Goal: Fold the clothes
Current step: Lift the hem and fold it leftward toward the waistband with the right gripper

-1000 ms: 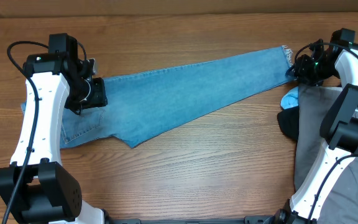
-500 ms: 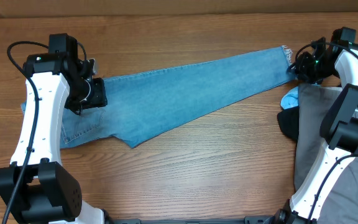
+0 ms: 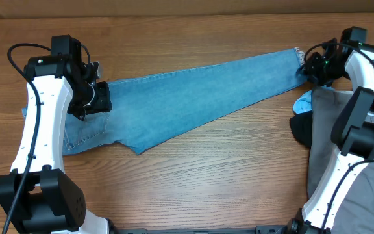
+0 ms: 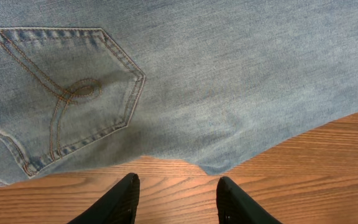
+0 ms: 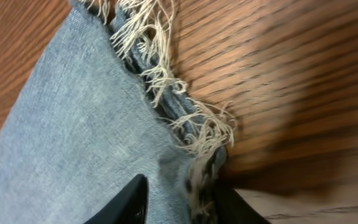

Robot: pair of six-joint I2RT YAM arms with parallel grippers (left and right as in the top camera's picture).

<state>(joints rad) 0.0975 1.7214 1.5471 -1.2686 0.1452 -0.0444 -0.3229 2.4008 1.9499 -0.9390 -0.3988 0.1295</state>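
Observation:
The light-blue jeans (image 3: pixel 200 91) lie flat across the table, waist at the left and one frayed hem (image 3: pixel 297 55) at the far right. My left gripper (image 3: pixel 98 97) hovers at the waist end. In the left wrist view it (image 4: pixel 178 190) is open over bare wood, just short of the denim edge (image 4: pixel 229 74) and beside a stitched back pocket (image 4: pixel 61 99). My right gripper (image 3: pixel 308 66) is down at the hem. In the right wrist view its jaws (image 5: pixel 179 199) stand apart with the bunched corner of the frayed hem (image 5: pixel 185 118) between them.
Grey trousers (image 3: pixel 333 130) are heaped at the right edge under the right arm. A small pale-blue garment (image 3: pixel 302 103) and a black one (image 3: pixel 299 129) lie beside them. A cardboard wall (image 3: pixel 174 6) runs along the back.
The right gripper has shifted slightly up and left onto the hem, and its jaws have narrowed a little. The left arm and the jeans have not moved.

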